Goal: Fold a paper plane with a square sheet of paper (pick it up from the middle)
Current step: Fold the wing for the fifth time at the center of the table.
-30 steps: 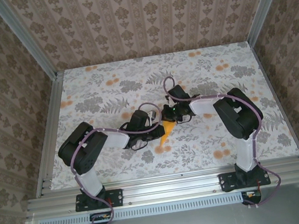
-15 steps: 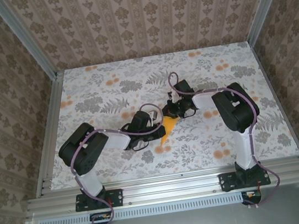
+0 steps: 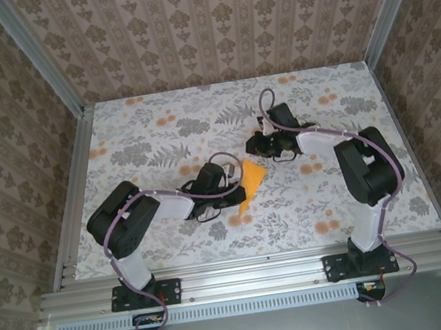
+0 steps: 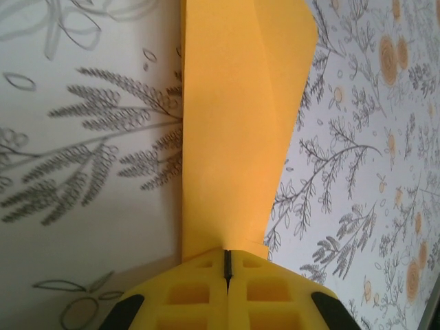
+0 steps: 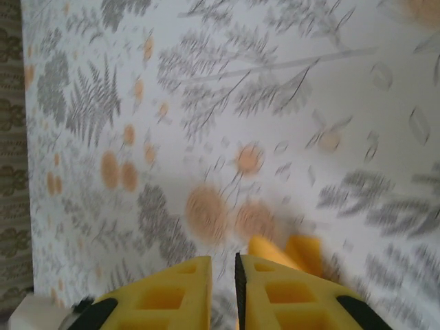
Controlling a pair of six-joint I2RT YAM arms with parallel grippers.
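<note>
Left gripper (image 4: 226, 253) clamped on the narrow end of the bright orange folded paper sheet (image 4: 234, 124), flat mid-table. Right gripper (image 5: 223, 262) slightly parted, empty. I judge the paper light, floppy, creasable: pinch along the fold.

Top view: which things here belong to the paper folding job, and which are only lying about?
Job:
- paper, folded, pinched by the shut left gripper
- right gripper, slightly open, holding nothing

Not the job:
- table, with its printed flowers
- walls
- frame
</note>
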